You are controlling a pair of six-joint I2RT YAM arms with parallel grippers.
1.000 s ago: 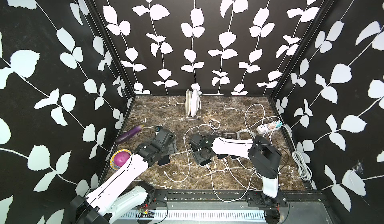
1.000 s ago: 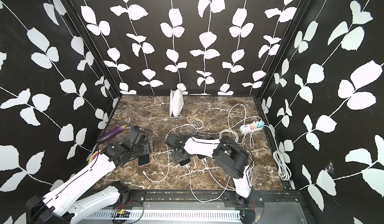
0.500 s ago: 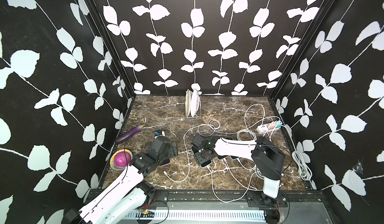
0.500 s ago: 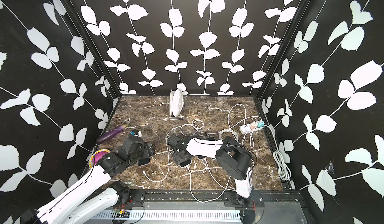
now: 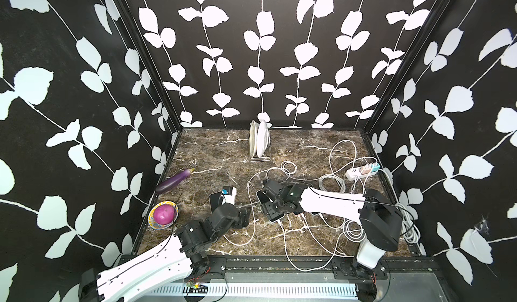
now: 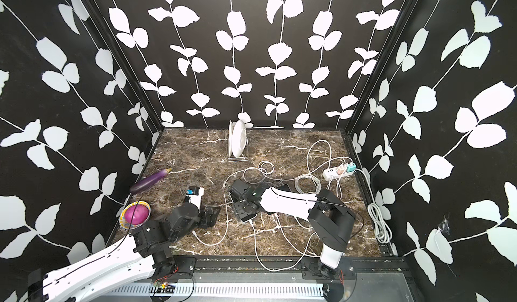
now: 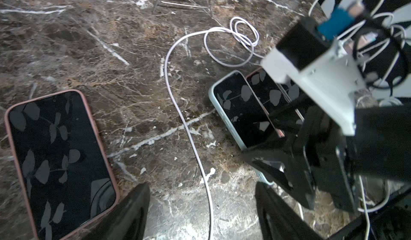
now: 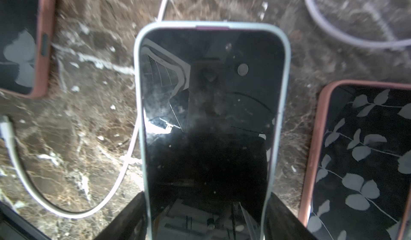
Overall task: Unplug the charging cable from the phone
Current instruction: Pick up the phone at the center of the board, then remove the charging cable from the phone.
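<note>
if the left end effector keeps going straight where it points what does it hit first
Most likely the white cable lying on the marble ahead, between its fingers, though depth is unclear.

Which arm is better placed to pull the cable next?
Probably left: the left end effector is open and free over a white cable; the right end effector grips the blue-cased phone.

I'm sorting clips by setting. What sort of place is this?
Likely a robot test booth dressed as a home counter: leaf-print walls box in a marble-look tabletop, and a plate rack, several phones and charging cables lie about.
</note>
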